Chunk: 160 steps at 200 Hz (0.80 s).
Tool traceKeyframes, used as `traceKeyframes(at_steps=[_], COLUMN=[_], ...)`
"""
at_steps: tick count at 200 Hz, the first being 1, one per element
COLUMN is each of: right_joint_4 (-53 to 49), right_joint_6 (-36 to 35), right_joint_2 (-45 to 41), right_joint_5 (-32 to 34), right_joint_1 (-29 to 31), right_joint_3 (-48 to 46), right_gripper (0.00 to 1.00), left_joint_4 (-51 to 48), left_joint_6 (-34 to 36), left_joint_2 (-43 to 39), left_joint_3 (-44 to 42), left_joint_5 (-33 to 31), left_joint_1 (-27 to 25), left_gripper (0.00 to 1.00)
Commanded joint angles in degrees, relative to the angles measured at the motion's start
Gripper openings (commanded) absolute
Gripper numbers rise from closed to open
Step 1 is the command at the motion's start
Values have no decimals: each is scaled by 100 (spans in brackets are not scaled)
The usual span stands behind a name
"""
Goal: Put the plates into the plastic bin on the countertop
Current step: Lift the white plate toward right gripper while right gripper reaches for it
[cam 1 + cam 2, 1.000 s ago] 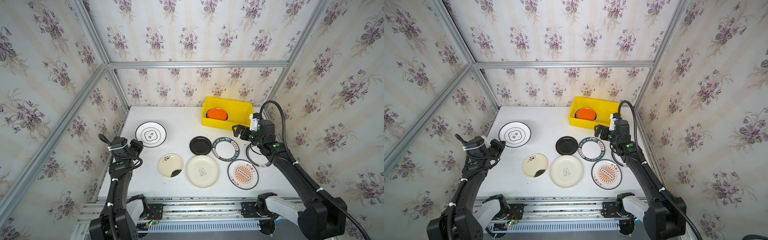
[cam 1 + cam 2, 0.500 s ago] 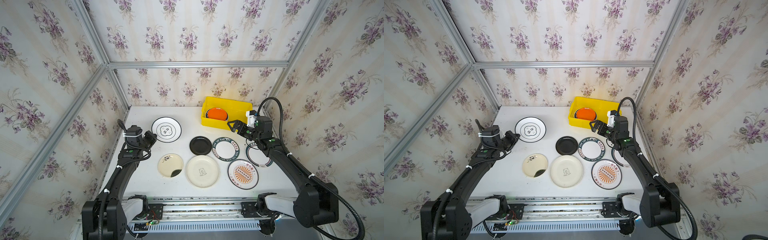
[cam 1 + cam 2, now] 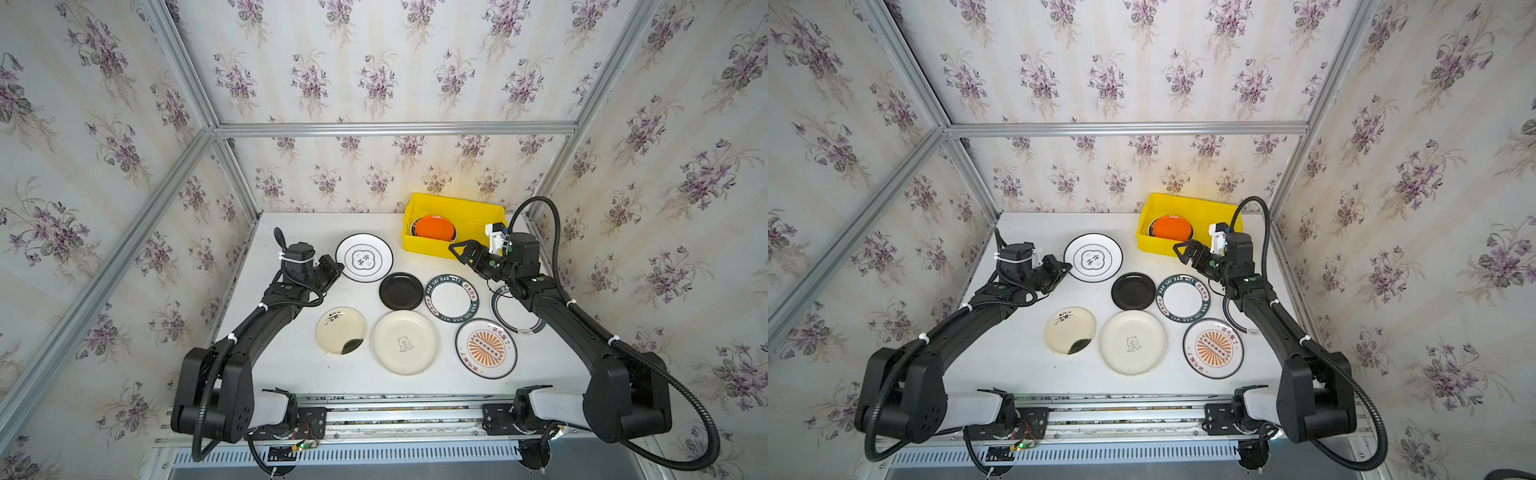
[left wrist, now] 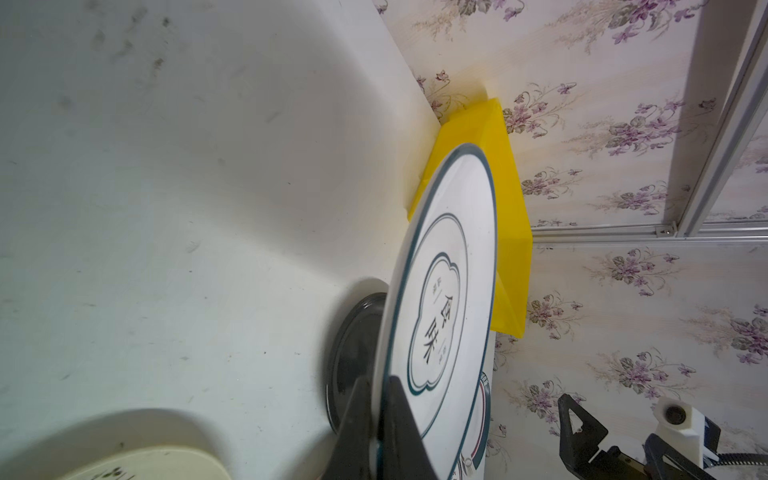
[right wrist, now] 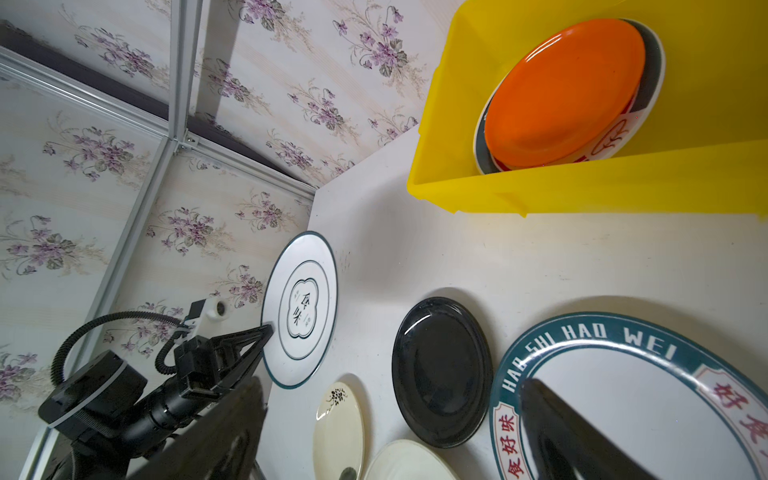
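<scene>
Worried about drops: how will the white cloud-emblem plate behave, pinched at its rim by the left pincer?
Likely stiff: the white cloud-emblem plate, held by one edge in the left pincer, shows no sag. Its glossy face looks slippery, so it may swivel in that pinch. Probably light, since a rim grip carries it.

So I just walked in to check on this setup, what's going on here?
The left gripper is shut on the rim of a white emblem plate, lifted off the countertop short of the yellow bin. The right gripper is open and empty, hovering in front of the bin. The bin holds an orange plate stacked on a second plate. The black plate, the bear plate and four others lie on the countertop.
</scene>
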Motion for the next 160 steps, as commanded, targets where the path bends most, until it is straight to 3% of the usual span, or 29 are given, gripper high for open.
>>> traceKeyframes(at_steps=[1, 90, 160], right_joint_4=[371, 361, 573], right_joint_6=[146, 211, 383], right_joint_2=[6, -78, 62], right_joint_5=[-210, -161, -410], right_joint_1=[7, 14, 59], right_joint_3=[6, -113, -84], right_gripper=[97, 95, 78], left_joint_4=[893, 984, 968], left_joint_6=[-378, -407, -416], left_joint_2=[209, 787, 1135], left_joint_3=[126, 1099, 1528], left_joint_5=[243, 296, 336], left_joint_1=[-247, -1128, -1576], left_gripper=[0, 0, 0])
